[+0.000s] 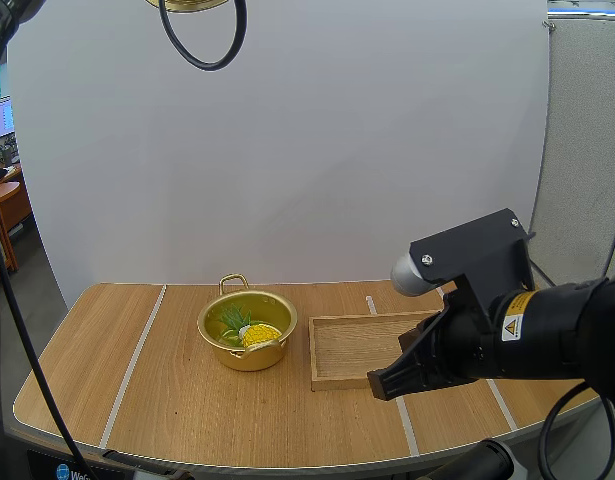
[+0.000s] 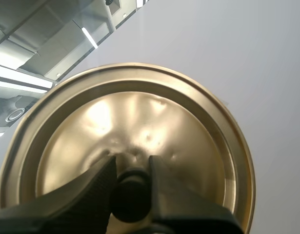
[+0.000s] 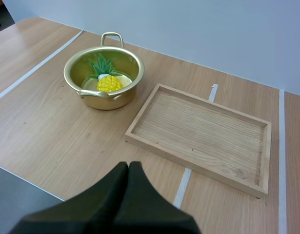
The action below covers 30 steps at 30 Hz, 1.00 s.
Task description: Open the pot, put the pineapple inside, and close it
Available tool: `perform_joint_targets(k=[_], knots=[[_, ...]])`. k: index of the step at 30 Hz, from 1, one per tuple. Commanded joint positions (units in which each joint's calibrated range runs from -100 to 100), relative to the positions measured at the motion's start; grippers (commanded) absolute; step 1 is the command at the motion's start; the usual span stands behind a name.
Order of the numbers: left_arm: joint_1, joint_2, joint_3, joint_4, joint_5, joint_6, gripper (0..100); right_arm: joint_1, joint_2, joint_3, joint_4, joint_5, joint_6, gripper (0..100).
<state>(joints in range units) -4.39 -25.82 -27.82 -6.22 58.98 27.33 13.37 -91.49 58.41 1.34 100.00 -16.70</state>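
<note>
Pot (image 1: 247, 330) was recorded open, pineapple (image 1: 257, 334) inside; lid (image 2: 140, 122), pinched by left pincer (image 2: 131, 178), was not yet replaced; right pincer (image 3: 129, 166) was pressed together.

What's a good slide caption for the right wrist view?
Shut right claw over the table, looking at the lidless pot holding the pineapple, with the wooden tray beside it.

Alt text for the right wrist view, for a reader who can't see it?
A gold pot stands open on the table with a pineapple inside, a wooden tray beside it. The right gripper, shut on nothing, hovers above the table.
</note>
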Motion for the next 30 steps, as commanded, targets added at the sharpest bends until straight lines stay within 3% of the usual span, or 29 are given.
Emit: perform_joint_targets(k=[1,18,30], knots=[[-0.13,-0.4,-0.5,0.5,-1.3,-0.5,0,-0.2,-0.6,0.2,0.6,-0.2,-0.5,0],[-0.13,-0.5,-0.5,0.3,-0.2,-0.5,0,-0.2,-0.6,0.2,1.3,0.0,-0.9,0],[-0.13,-1.6,-0.5,-4.6,39.9,-1.1,0,-0.2,-0.6,0.2,1.8,0.0,-1.7,0]])
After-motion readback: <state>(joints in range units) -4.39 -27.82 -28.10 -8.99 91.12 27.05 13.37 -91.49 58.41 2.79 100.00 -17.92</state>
